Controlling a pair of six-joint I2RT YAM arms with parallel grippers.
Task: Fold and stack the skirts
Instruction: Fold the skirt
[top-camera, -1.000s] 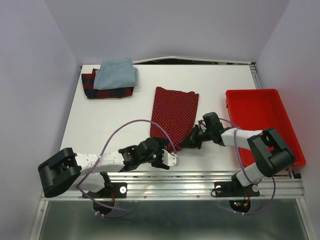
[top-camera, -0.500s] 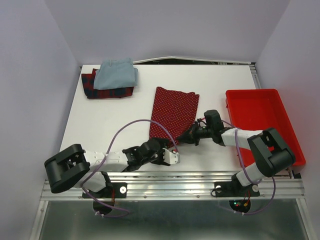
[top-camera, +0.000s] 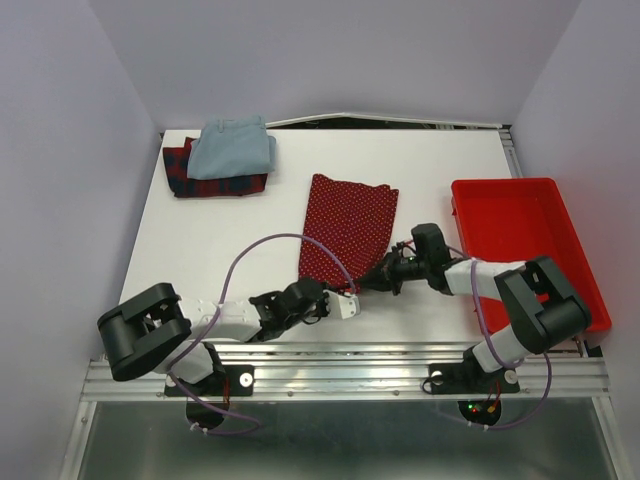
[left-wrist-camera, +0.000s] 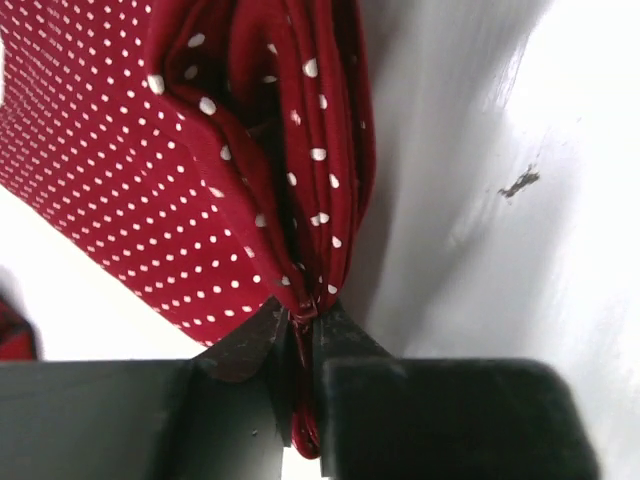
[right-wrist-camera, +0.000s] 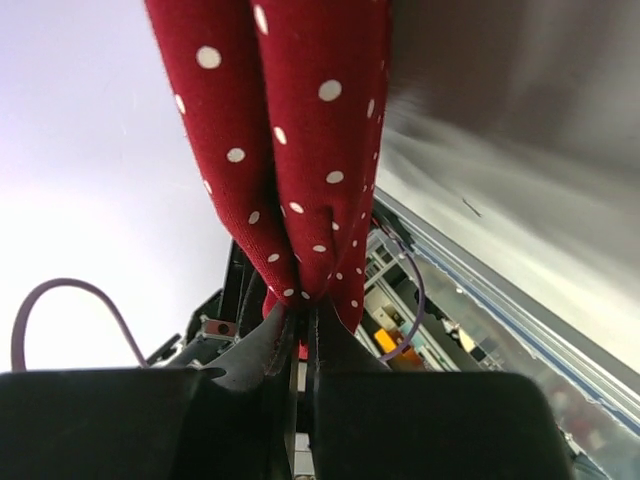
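- On the white desk: three skirts, one red tray, two pincers
- Mid-desk, spread flat apart from its near hem: one dotted red skirt
- At the back left corner, a pile of two: pale blue skirt folded on top of plaid skirt, the two touching
- Clamped narrow on the near left corner of the dotted red skirt: left pincer, with cloth bunched in folds between its two dark fingers
- Closed tight on the near right corner of the same skirt: right pincer, with a pinch of dotted cloth caught at its tips
- Both pincers near each other at that hem, low over the desk
- At the right edge, well apart from the pile: the red tray
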